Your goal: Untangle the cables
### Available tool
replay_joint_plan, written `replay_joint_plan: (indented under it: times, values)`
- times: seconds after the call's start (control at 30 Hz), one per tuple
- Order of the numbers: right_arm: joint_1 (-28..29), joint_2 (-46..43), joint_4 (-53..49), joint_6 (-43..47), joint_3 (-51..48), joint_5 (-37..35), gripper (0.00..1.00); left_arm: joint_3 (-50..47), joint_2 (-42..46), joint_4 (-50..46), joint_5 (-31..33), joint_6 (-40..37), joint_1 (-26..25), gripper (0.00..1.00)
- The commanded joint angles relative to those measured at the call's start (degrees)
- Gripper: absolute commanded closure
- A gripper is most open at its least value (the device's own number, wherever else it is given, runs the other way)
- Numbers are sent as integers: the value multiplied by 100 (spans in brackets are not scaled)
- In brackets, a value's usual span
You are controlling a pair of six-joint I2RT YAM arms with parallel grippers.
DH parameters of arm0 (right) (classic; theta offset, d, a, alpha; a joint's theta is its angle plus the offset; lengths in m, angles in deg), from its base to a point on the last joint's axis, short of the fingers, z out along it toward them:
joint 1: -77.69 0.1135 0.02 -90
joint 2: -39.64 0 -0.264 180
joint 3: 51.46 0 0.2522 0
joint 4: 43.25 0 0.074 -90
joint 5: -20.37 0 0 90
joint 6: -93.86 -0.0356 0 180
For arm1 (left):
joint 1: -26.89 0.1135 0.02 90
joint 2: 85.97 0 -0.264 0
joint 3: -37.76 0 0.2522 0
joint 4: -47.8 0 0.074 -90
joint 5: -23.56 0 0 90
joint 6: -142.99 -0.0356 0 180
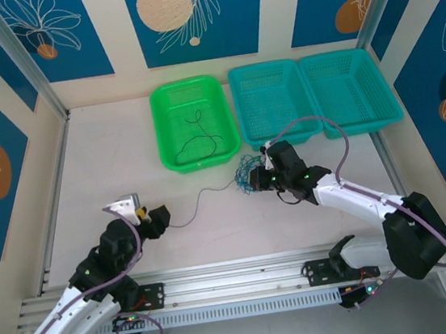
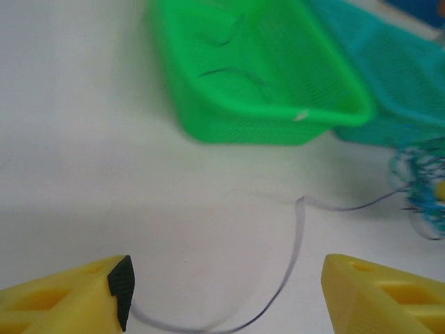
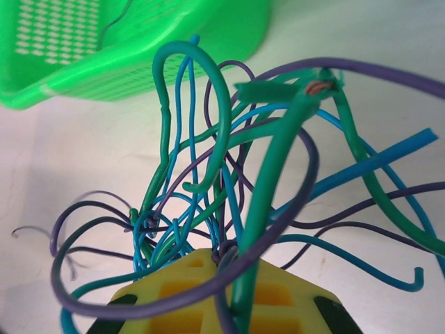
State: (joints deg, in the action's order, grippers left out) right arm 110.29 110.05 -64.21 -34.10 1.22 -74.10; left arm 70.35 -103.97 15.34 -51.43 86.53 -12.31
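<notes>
Right hand (image 1: pixel 263 178) clamps cables (image 1: pixel 247 174) just beside green basket (image 1: pixel 203 164) rim.

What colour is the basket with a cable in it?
Bright green basket; the top external view shows it best, dark cable inside.

Left arm (image 1: pixel 62 313) and right arm (image 1: pixel 357 199): white links, black joints, purple cables (image 1: pixel 307 119) alongside. Left hand (image 2: pixel 226 292) and right hand (image 3: pixel 221 275): yellow fingers (image 2: pixel 375 289), black pads (image 2: pixel 121 284).
</notes>
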Motion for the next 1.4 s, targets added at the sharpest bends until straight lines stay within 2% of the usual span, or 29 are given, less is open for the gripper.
replay_joint_plan:
  times: [0.0,0.07,0.2,0.43,0.53,0.67,0.7,0.8,0.9,1.07,1.17,1.27,1.37]
  values:
    - [-19,-330,-156,687,284,882,100,285,-608,1151,-1591,-1239,17,28]
    - [-11,-486,-234,828,371,1265,100,432,-1200,1628,-2196,-1575,-74,29]
    - [103,-787,-392,1053,507,1727,100,656,-2277,2523,-2819,-2385,-450,27]
    - [513,-1045,-685,1326,672,1845,100,1053,-3672,3507,-3152,-2708,-706,26]
    - [576,-1072,-717,1242,682,1776,100,1221,-3983,3490,-3147,-2751,-840,50]
    - [572,-1132,-680,1044,605,1466,100,1149,-4008,3512,-2976,-2753,-966,98]
    - [566,-1140,-675,992,580,1358,100,1105,-3949,3530,-2919,-2713,-967,100]
    - [473,-1186,-682,766,480,906,100,914,-3583,3560,-2528,-2541,-969,100]
    - [257,-1227,-934,442,374,131,100,726,-3001,3307,-1517,-2296,-967,100]
    - [-761,-1207,-1820,-522,-23,-1240,96,666,-1955,2328,-117,-2006,-943,100]
    - [-1466,-1304,-1956,-839,-380,-1210,94,681,-1507,1773,490,-1761,-906,100]
    - [-1878,-1500,-1895,-1077,-712,-1080,92,683,-1161,1188,1214,-1323,-864,100]
    - [-2062,-1680,-1836,-1143,-927,-963,93,586,-954,1091,1267,-1159,-803,100]
